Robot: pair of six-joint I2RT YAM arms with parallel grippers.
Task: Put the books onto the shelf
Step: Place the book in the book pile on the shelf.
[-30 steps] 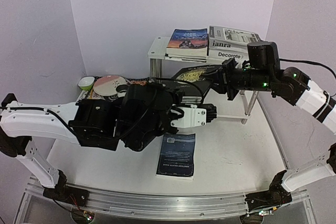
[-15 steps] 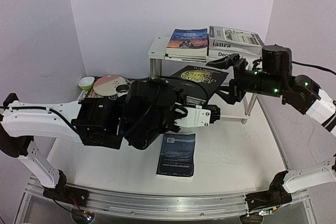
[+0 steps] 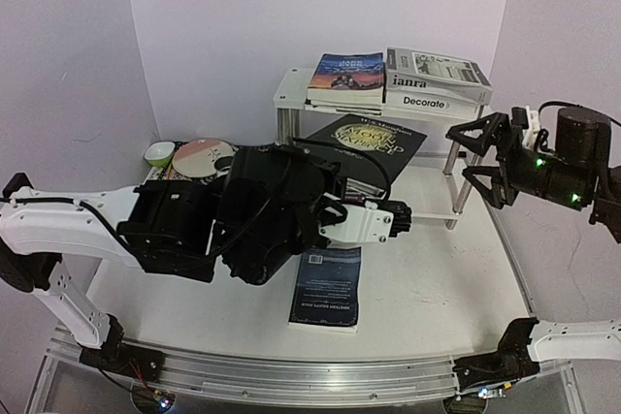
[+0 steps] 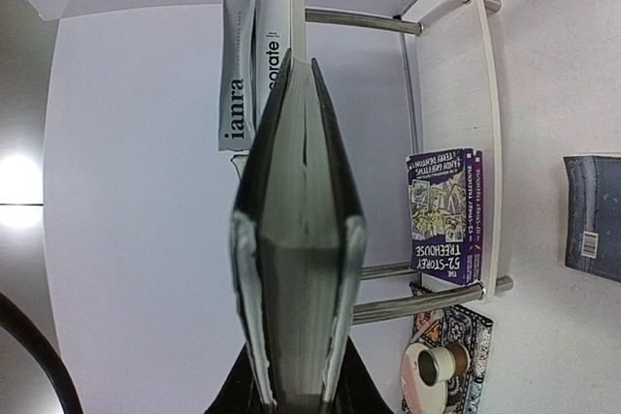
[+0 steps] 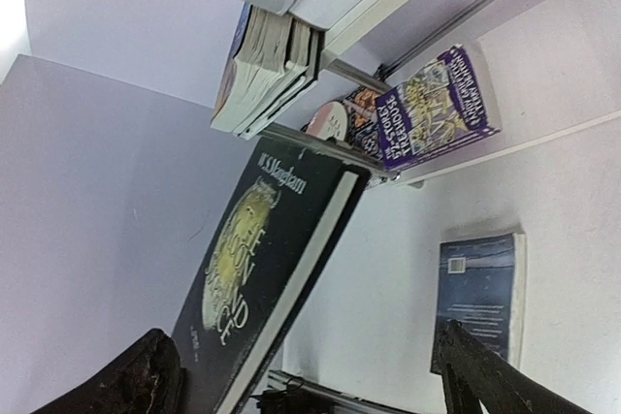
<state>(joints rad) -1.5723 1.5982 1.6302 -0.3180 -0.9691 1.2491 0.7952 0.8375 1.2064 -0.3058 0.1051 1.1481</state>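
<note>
- The fingers of our left gripper are clamped on the near end of the black Maugham hardback. The right gripper has its fingers spread wide, holding nothing.
- That is the change: a second ago the right gripper pinched the hardback's right edge. It has since let go and drawn off to the right, so we judge the placing is now the left arm's job alone.
- On the shelf, the top board is nearly filled by the blue-covered stack, "janra" and "Decorate". The lower board shows bare room beside the purple Treehouse paperbacks.
- The hardback tilts up toward the top board's front edge; whether it is touching or just short, we cannot tell.
- The chrome legs frame the opening, and the right gripper hangs near the right front one.
- A blue book lies flat on the table, not yet shelved.
</note>
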